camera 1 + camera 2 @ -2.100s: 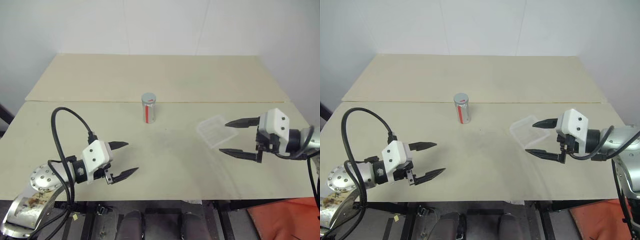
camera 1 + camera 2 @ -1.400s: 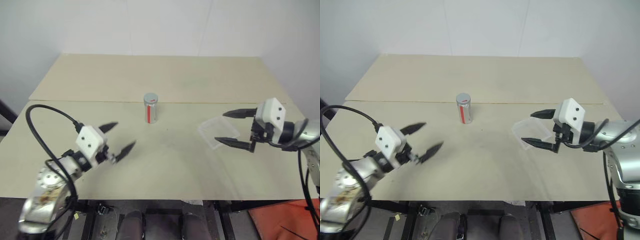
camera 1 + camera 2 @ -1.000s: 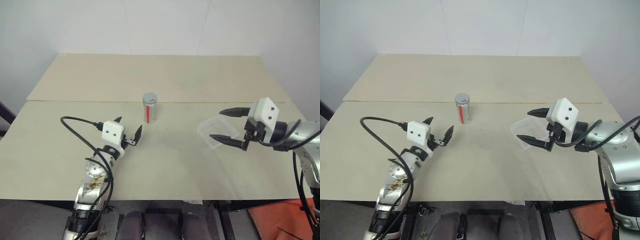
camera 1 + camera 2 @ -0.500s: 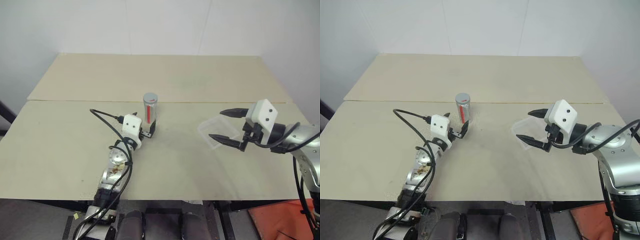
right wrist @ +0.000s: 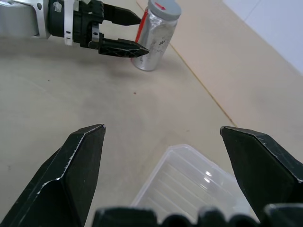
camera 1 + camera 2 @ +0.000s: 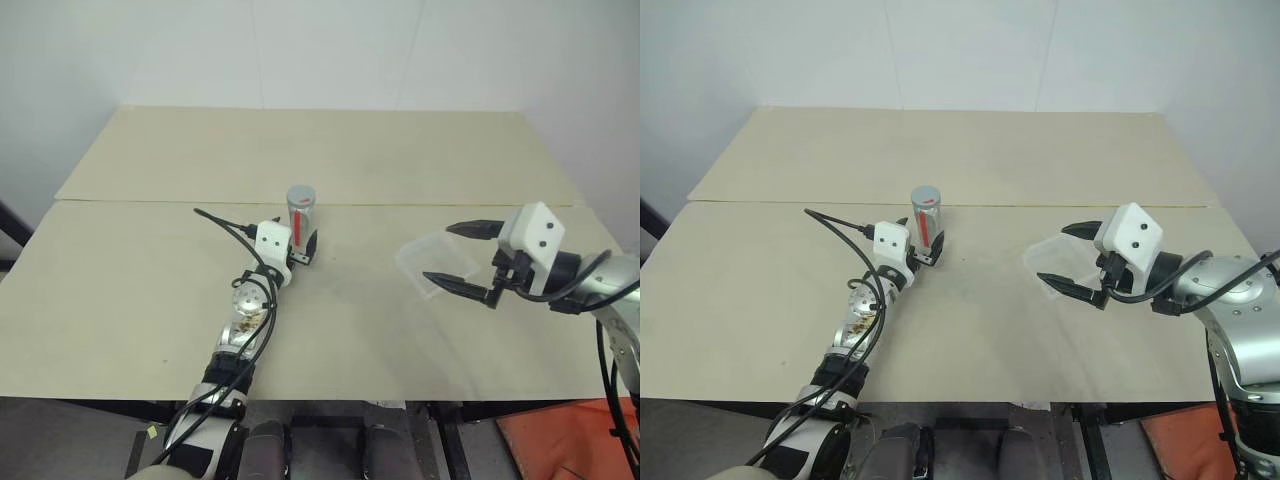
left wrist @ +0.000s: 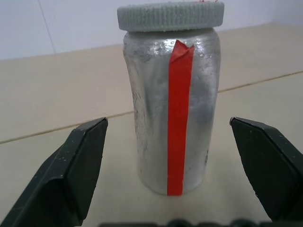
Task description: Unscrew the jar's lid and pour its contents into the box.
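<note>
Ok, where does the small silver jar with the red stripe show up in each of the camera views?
Left eye view: the silver-grey cylindrical jar with the red stripe stands upright near the table's middle.
Right eye view: same spot, just left of centre.
Left wrist view: close and central, grey lid on.
Right wrist view: far end, near the top.
Shared landmark: the open left gripper reaching at the jar.
</note>
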You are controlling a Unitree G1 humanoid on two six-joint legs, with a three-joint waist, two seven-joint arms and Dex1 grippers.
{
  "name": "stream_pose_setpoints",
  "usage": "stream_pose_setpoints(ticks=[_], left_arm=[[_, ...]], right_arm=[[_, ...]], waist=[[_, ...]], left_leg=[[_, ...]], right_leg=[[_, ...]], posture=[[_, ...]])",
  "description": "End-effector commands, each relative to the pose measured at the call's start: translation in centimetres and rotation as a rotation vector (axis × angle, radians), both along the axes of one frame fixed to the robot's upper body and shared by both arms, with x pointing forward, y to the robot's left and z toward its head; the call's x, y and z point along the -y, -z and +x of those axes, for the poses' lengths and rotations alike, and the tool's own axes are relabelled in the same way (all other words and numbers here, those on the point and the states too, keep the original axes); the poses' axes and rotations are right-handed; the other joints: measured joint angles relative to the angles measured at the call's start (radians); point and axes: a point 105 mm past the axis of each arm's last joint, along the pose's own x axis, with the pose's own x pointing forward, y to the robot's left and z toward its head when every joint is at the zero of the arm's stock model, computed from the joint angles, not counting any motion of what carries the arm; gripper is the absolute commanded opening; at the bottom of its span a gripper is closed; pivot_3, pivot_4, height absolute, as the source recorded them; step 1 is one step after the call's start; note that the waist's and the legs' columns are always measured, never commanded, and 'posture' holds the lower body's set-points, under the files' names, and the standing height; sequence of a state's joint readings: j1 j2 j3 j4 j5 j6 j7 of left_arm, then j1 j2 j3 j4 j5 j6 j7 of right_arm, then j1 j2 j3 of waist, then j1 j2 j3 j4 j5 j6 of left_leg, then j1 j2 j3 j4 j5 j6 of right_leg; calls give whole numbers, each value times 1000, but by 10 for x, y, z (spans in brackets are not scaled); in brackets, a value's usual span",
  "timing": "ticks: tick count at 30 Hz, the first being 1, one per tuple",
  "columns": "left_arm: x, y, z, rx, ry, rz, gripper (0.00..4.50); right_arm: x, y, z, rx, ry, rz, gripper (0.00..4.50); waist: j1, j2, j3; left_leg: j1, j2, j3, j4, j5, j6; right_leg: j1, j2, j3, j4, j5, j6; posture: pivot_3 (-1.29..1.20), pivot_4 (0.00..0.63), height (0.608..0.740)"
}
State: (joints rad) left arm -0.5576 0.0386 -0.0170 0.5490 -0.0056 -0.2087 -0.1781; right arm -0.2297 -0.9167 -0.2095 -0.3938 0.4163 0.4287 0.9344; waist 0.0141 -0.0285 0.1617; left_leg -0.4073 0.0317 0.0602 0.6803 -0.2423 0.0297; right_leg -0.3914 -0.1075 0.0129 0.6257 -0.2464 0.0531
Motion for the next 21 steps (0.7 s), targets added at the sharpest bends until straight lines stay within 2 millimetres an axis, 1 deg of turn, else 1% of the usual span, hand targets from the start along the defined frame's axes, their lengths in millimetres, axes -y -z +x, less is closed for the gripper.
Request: stream_pose_setpoints(ticks=[1, 6, 13, 21], left_arm=[[8, -14, 4, 57, 19, -45, 4481], [12, -16, 11, 71, 8, -47, 4481], [9, -19, 19, 73, -23, -54, 4481], [8, -17, 24, 61, -37, -76, 4481]], right_arm=[[2, -15, -5, 57, 15, -7, 4500], [5, -15, -6, 61, 34, -15, 4500], [6, -14, -6, 64, 41, -17, 4500], [8, -14, -4, 67, 49, -20, 4500]], waist=[[-1, 0, 0], [-1, 0, 0], [-2, 0, 0], [-2, -1, 0]], left_leg=[[0, 0, 0, 0, 0, 0], [0, 0, 0, 0, 0, 0], [0, 0, 0, 0, 0, 0], [0, 0, 1, 0, 0, 0]], right_leg=[[0, 0, 0, 0, 0, 0], [0, 0, 0, 0, 0, 0], [0, 0, 0, 0, 0, 0], [0, 0, -1, 0, 0, 0]], posture=[[0, 150, 740], [0, 150, 740], [0, 150, 740], [0, 150, 740]])
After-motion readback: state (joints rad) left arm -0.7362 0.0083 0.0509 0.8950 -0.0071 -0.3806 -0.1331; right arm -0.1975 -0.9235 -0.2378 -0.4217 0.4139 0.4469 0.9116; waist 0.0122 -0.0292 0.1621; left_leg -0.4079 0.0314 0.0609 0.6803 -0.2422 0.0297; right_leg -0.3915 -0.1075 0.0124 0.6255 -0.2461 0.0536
